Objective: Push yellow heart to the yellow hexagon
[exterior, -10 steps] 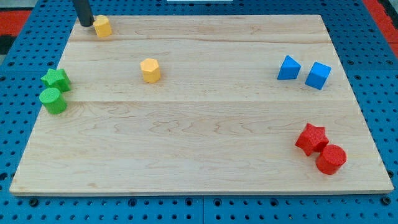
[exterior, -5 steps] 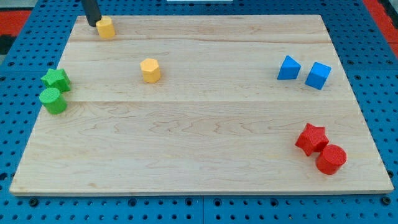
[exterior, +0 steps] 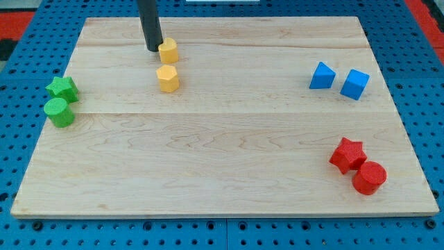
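The yellow heart (exterior: 168, 51) lies on the wooden board in the upper left part of the view. The yellow hexagon (exterior: 167, 78) sits just below it, with only a small gap between them. My tip (exterior: 153, 48) is at the heart's left side, touching or nearly touching it. The dark rod rises from there to the view's top.
A green star (exterior: 62, 88) and a green cylinder (exterior: 59, 112) sit near the board's left edge (exterior: 41, 139). Two blue blocks (exterior: 322, 76) (exterior: 355, 84) lie at the right. A red star (exterior: 347, 154) and a red cylinder (exterior: 369, 178) lie at the lower right.
My tip has moved right and down along the board's top, pushing the yellow heart from the upper left corner to just above the yellow hexagon. Other blocks have not moved.
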